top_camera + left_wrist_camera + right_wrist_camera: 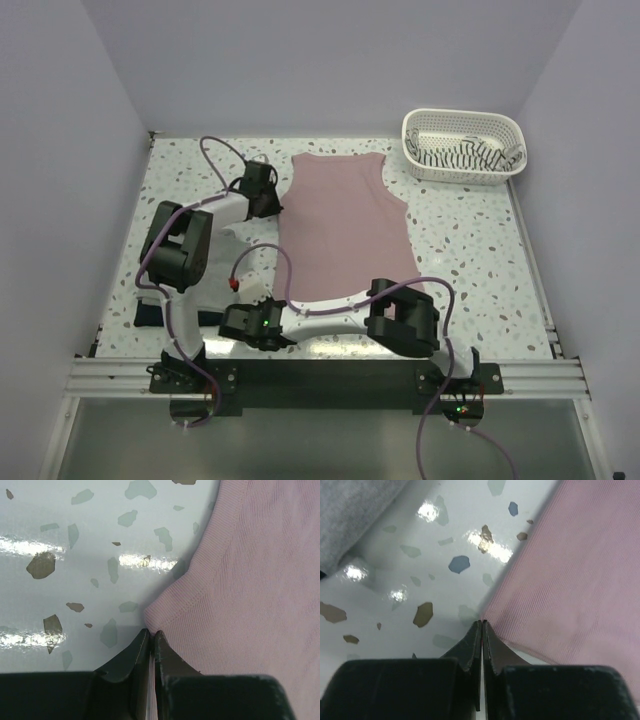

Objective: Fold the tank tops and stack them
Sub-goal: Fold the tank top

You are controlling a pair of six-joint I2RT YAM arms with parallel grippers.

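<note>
Speckled table (470,240): spans the whole top view, with white walls at 9, 12 and 3 o'clock.

Pink tank top (345,225): spread flat at the centre of the table, straps toward 12 o'clock, hem toward 6 o'clock.

Left arm (180,245): rises from its base at 7 o'clock, bends at 9 o'clock and reaches in to the top's armhole at 10 o'clock.

Right arm (400,320): rises at 5 o'clock, lies low across the hem and runs toward 7 o'clock.

White lattice basket (450,170): sits at 2 o'clock, well apart from the pink top. Holds 1 striped tank top (465,152), crumpled inside.

Dark navy tank top (148,316): lies at 8 o'clock, near the table edge, partly hidden under the left arm.

Grey tank top (355,510): seen under the left arm in the top view and at 10 o'clock of the right wrist view, just beside the hem corner of the pink top but apart from it.

Left gripper (151,631): narrow, pinched on the stitched armhole edge of the pink top, with a pink sliver between the 2 fingers.

Right gripper (482,623): closed tight, tips touching the table at the pink top's hem corner at 7 o'clock. Cannot tell whether any cloth is caught between them.
</note>
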